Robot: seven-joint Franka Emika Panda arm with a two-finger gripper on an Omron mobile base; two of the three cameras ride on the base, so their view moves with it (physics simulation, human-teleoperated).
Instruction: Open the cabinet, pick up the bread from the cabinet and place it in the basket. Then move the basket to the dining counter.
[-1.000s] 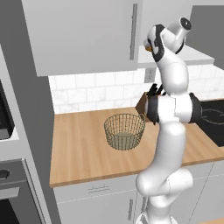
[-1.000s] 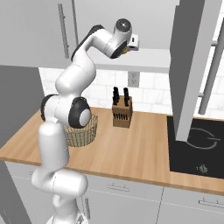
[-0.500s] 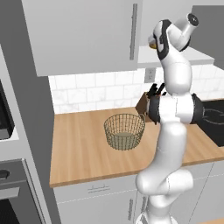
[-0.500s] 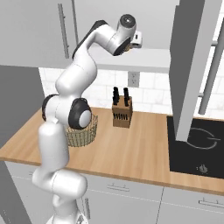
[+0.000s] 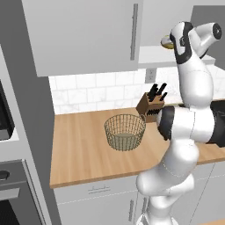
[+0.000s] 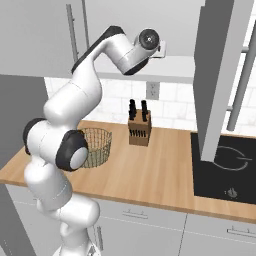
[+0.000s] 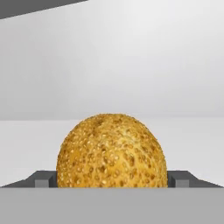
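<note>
Even, bright, diffuse rendered light with no clear source and no glare. The basket (image 5: 125,132) throws only a faint soft shadow on the wooden surface (image 5: 79,154). Edges are slightly soft and blocky in both base views. The bread (image 7: 112,151) close to the lens stays sharp, the shelf (image 7: 30,144) evenly pale

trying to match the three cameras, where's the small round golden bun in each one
Left base view: small round golden bun peeks out at upper right in the hand's grip, beside the arm.
Right base view: hidden behind the arm.
Hand view: bottom centre, gripped between the hand's fingertips.
Shared landmark: the white shelf.
</note>
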